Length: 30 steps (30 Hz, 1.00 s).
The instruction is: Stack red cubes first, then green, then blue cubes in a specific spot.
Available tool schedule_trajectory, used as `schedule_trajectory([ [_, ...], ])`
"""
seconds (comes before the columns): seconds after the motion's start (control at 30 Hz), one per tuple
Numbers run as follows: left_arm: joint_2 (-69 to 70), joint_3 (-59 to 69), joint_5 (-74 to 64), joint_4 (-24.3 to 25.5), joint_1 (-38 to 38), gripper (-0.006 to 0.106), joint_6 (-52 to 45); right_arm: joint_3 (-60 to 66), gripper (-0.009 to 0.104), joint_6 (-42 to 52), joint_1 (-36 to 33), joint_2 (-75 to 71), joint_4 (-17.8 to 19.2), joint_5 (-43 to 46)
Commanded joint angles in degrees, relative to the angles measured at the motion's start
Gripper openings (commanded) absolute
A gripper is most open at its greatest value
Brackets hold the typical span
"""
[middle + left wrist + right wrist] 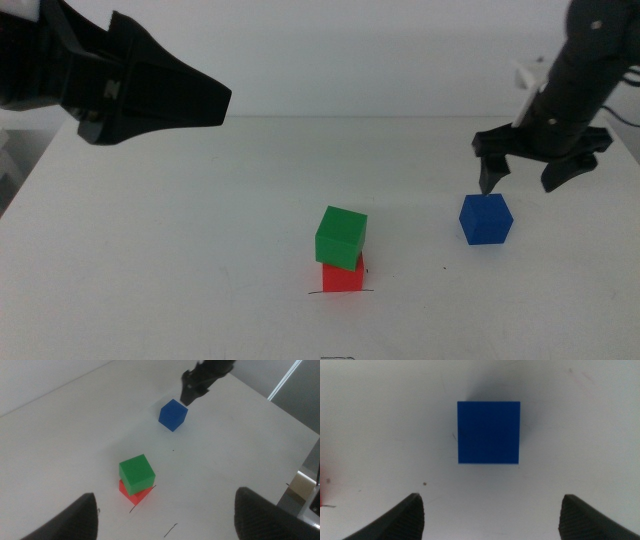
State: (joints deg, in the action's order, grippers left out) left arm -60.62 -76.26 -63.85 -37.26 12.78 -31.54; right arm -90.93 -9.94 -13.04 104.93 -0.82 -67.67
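The blue cube sits on the surface straight below the right pincer — spread wide, grasping nothing — far nearer than the left pincer, also spread

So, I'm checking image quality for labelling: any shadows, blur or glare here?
Middle view: the small matte blue cube is sharp, soft shadow beneath, open right gripper above. Right wrist view: jaw edges blurred, the cube crisp. Left wrist view: open left gripper soft-edged. No glare anywhere.

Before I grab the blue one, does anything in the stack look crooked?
Yes. The green cube sits twisted on the red cube, overhanging its edges. The blue cube rests flat on the table, under the open right gripper. The left gripper waits open.
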Motion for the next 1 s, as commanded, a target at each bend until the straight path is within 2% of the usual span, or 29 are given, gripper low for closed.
schedule_trajectory([
  [0.0,0.9,-1.4,2.6,-2.7,0.1,0.093,0.2,-4.6,0.086,0.8,0.1,0.7,0.5,-2.6],
  [0.23,0.9,-1.4,2.6,-2.7,0.1,0.093,0.2,-9.0,0.087,2.1,0.1,6.5,0.3,-4.4],
  [0.67,0.9,-1.4,2.7,-2.7,0.1,0.093,0.2,-9.0,0.086,3.9,0.1,10.9,0.4,-1.4],
  [0.83,0.9,-1.4,2.7,-2.7,0.1,0.093,0.2,-9.0,0.086,4.5,0.1,13.1,0.8,2.7],
  [0.97,0.9,-1.4,2.7,-2.7,0.1,0.093,0.2,-9.0,0.080,4.5,0.1,14.0,0.8,4.5],
])
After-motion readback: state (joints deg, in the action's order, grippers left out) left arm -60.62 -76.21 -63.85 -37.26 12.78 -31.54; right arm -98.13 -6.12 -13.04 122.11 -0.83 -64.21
